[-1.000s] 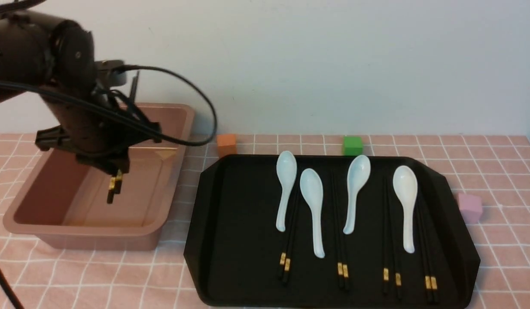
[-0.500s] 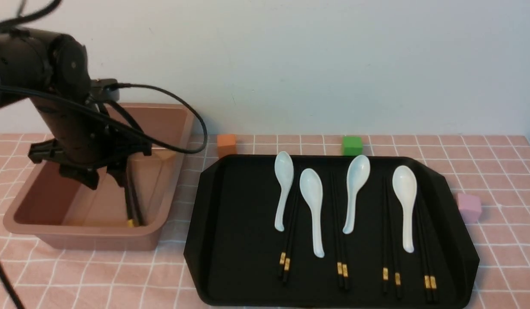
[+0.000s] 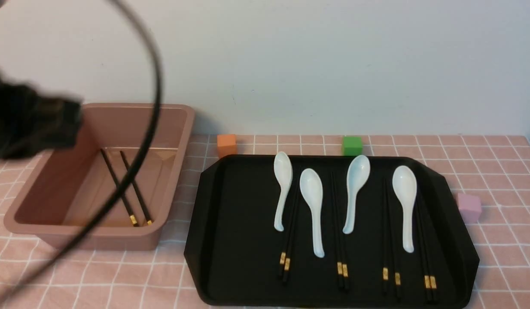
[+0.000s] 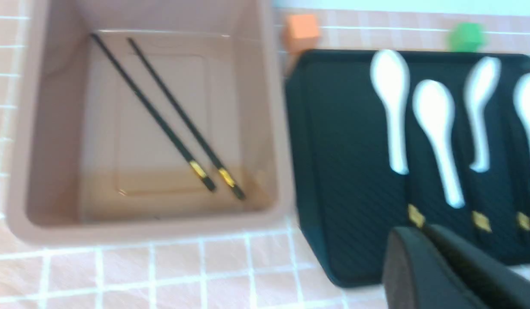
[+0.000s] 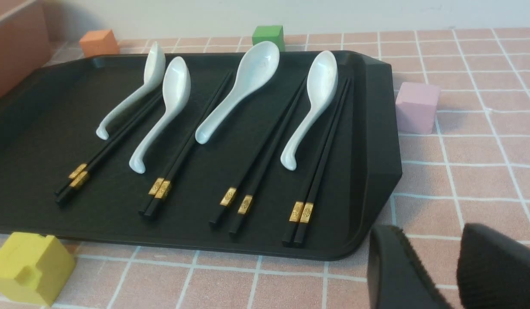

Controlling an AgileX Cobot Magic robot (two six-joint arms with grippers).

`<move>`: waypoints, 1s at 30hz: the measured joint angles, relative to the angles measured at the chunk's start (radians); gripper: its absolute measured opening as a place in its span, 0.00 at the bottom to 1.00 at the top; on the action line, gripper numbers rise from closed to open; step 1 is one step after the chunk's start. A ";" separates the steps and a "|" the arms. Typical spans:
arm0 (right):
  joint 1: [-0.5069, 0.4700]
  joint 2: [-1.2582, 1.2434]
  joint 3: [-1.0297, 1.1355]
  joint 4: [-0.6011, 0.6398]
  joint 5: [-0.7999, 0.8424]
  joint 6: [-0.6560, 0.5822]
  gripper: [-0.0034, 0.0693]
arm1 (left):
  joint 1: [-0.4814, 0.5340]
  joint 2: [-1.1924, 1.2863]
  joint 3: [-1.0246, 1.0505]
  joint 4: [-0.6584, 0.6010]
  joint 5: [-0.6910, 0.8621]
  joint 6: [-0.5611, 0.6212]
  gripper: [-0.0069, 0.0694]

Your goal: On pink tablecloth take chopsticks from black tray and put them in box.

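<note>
One pair of black chopsticks [image 3: 126,189] with gold bands lies slanted on the floor of the brownish-pink box [image 3: 179,128] at the left of the pink tablecloth [image 3: 497,171]; it also shows in the left wrist view [image 4: 162,124]. Several more pairs [image 3: 341,257] lie on the black tray [image 3: 230,214]. My left arm [image 3: 28,128] is a blur at the box's far left. My left gripper [image 4: 417,229] is empty with its fingers together, high up by the box's left side. My right gripper [image 5: 430,231] is open and empty over the cloth beside the tray's near right corner [image 5: 376,201].
Several white soup spoons [image 3: 312,206] lie between the chopstick pairs on the tray. An orange cube [image 3: 226,143] and a green cube [image 3: 352,145] stand behind the tray and a pink cube [image 3: 469,207] to its right. A yellow cube [image 5: 28,268] stands before it. A black cable [image 3: 153,111] swings over the box.
My left gripper lowered the chopsticks into the box and let them go; they now lie flat there. The left arm has pulled up and away to the left, blurred.
</note>
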 joint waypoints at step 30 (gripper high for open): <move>0.000 -0.001 -0.001 0.000 0.008 -0.003 0.38 | -0.008 -0.888 0.874 -0.084 -0.681 0.012 0.07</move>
